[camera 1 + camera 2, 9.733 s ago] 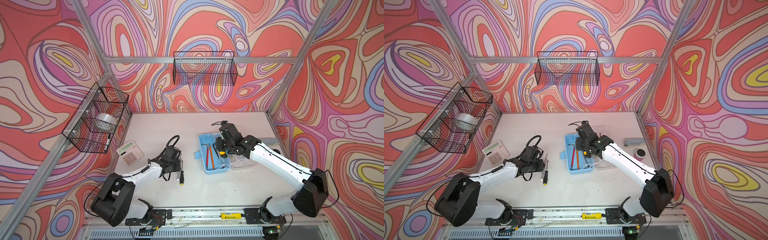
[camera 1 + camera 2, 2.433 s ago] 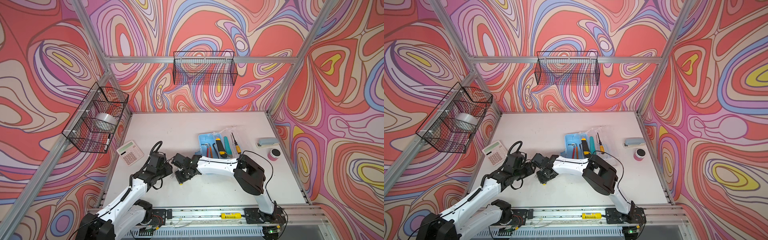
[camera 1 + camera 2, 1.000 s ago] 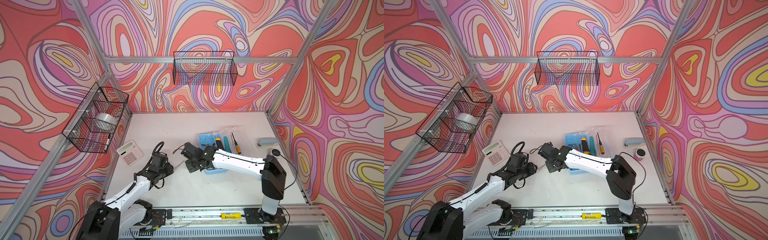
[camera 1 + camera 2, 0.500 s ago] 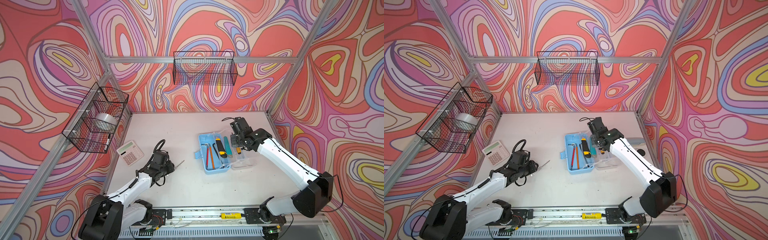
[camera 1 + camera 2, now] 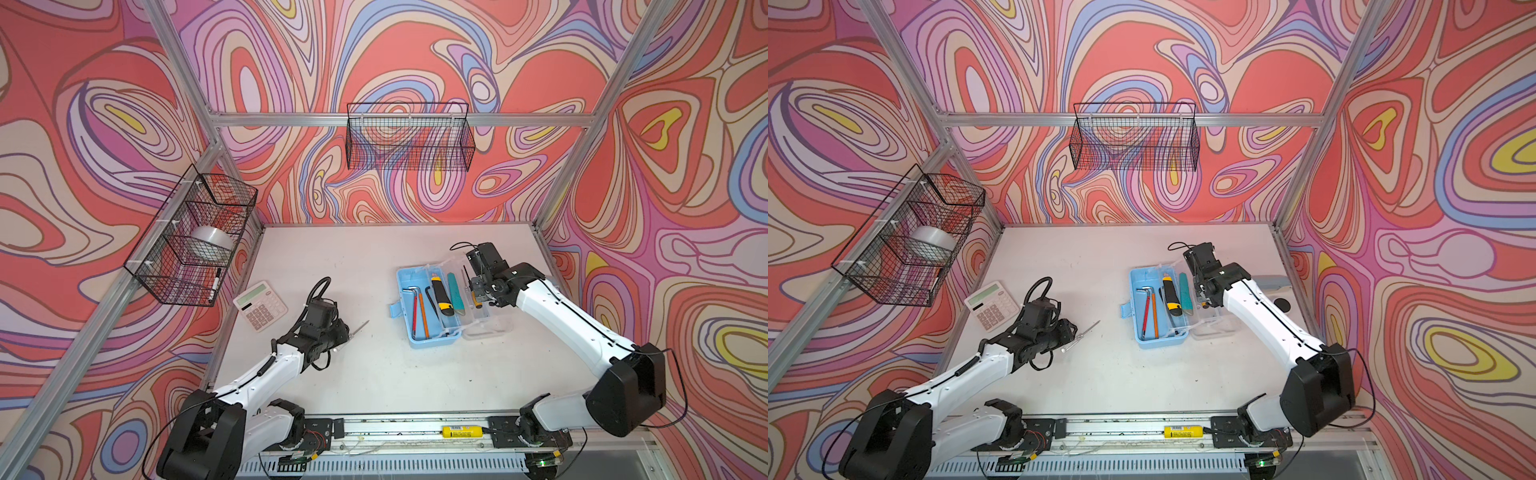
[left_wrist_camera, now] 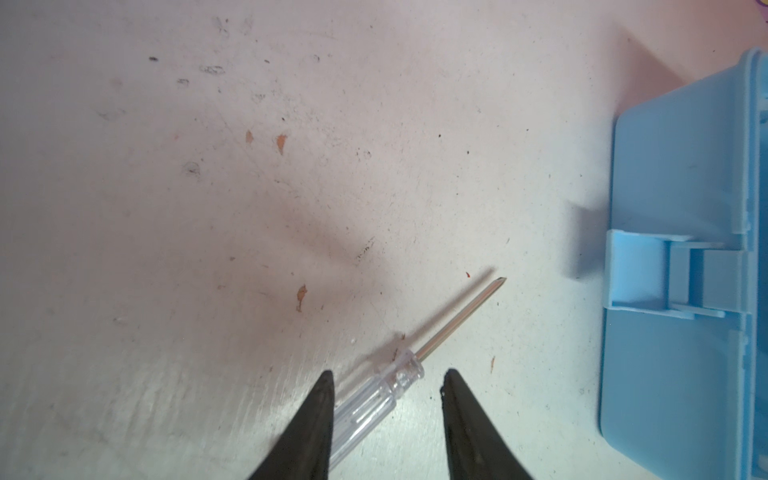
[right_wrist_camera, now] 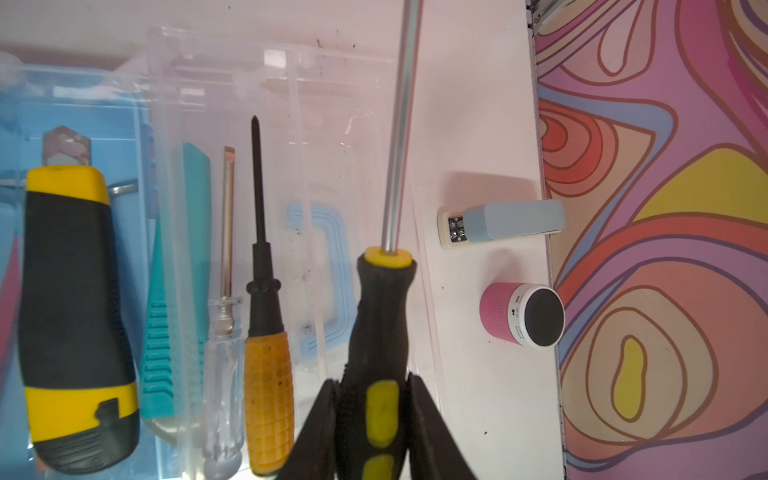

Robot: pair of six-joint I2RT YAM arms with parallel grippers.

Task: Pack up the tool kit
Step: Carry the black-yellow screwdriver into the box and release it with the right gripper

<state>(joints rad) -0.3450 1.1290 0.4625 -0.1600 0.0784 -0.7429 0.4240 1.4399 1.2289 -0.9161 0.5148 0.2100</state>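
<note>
- The right gripper [image 7: 372, 380] is clamped on the black-and-yellow screwdriver [image 7: 382, 299], held over the clear lid [image 7: 332, 124] that lies open beside the tool box [image 5: 432, 338]
- To place it well, keep it over the clear lid, beside the screwdrivers already there, shaft parallel to the yellow utility knife [image 5: 439, 293], lower it close, then let go
- The left gripper [image 6: 387, 372] stands spread astride the clear-handled screwdriver [image 6: 370, 401] on the table [image 6: 208, 208], well apart from the box; centre on the handle before closing
</note>
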